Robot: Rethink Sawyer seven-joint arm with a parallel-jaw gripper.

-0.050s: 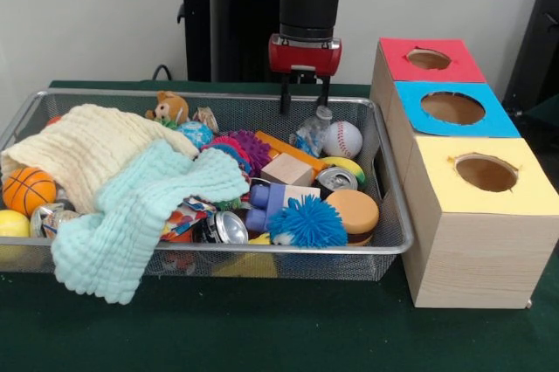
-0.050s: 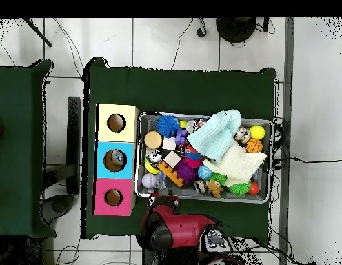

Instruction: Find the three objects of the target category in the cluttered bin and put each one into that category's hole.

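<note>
Gripper [image 1: 304, 93] open, empty, two dark fingers [image 1: 285, 97] pointing down w/ a gap between, hanging over the bin's [image 1: 395, 215] far rim, above the clear bottle [image 1: 311, 134] and near the baseball [image 1: 341, 139]. In overhead view the arm [image 2: 175, 231] sits at the bin's [image 2: 205, 199] edge nearest the base, gripper itself hidden under it.

Wire mesh bin on green table [image 1: 262, 328], full of clutter. Cream cloth [image 1: 87, 149] and mint cloth [image 1: 140, 215] cover one half; mint one drapes over the front rim. Basketball [image 1: 28, 190] and yellow ball [image 1: 12, 223] beside the cloths at that end. Teddy [image 1: 170, 108] at far rim. Other half: wood block [image 1: 286, 168], orange bar [image 1: 284, 149], purple spiky ball [image 1: 251, 147], can [image 1: 336, 179], second can [image 1: 229, 228] lying near front, blue spiky ball [image 1: 307, 221] at front rim, tan disc [image 1: 353, 211] just beside it, purple block [image 1: 266, 202] between cans.

Three boxes in a row just beside the bin, each w/ round hole on top: red box [image 1: 428, 59] farthest, blue box [image 1: 452, 108] middle, yellow box [image 1: 485, 175] nearest camera. Holes look empty from front view. Target category can't tell from frames; candidate items all in the bin.
</note>
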